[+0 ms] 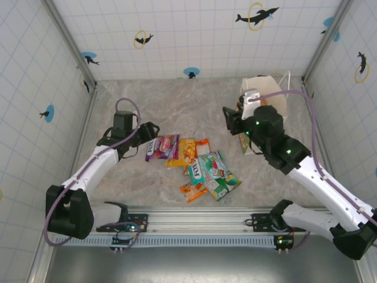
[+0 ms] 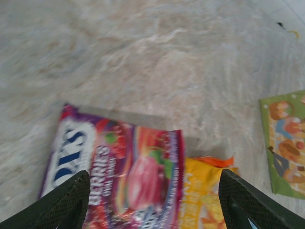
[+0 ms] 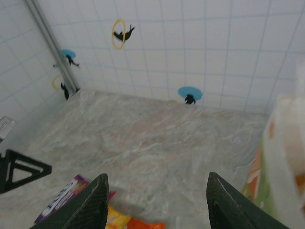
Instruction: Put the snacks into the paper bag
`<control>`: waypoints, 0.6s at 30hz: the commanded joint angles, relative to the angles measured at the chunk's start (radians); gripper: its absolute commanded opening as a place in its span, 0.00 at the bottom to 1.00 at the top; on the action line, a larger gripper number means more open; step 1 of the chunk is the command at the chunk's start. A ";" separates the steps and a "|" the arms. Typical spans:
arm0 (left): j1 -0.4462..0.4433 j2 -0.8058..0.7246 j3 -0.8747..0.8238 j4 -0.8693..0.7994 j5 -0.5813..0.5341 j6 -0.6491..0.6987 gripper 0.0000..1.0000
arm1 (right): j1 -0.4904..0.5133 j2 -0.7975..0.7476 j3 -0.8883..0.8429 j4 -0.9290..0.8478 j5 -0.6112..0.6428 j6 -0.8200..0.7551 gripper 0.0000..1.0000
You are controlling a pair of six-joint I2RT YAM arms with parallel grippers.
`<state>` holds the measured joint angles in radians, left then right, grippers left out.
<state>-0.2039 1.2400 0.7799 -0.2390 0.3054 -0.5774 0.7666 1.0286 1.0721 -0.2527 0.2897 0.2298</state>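
The left gripper [image 2: 154,183] is held wide open, and nothing is gripped in it. A purple packet [image 2: 109,167] is seen lying between its fingers, with an orange packet [image 2: 205,193] tucked beside it. The right gripper [image 3: 157,188] is also seen open and empty. The paper bag [image 3: 286,157] is found just right of its fingers.

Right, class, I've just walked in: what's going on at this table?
Two robot arms are bagging snacks. The left gripper hangs open over the purple packet at the left end of the snack pile. The right gripper, open and empty, is up beside the white paper bag at the far right. No packet is held.
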 commanded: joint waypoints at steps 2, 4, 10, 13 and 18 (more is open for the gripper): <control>0.084 0.029 -0.051 -0.017 0.070 -0.054 0.71 | 0.105 0.075 0.027 -0.060 0.082 0.169 0.57; 0.102 0.042 -0.073 -0.002 0.086 -0.063 0.71 | 0.150 0.128 0.031 -0.048 0.065 0.246 0.58; 0.105 0.038 -0.133 0.108 0.191 -0.083 0.64 | 0.183 0.284 0.024 -0.023 -0.049 0.503 0.60; 0.104 0.035 -0.136 0.098 0.175 -0.065 0.64 | 0.195 0.356 0.001 0.005 -0.096 0.601 0.61; 0.105 0.042 -0.142 0.093 0.176 -0.049 0.63 | 0.185 0.481 0.004 0.005 -0.157 0.648 0.70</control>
<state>-0.1028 1.2812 0.6495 -0.1650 0.4580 -0.6357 0.9550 1.4597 1.0737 -0.2806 0.1860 0.7914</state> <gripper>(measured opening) 0.636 0.692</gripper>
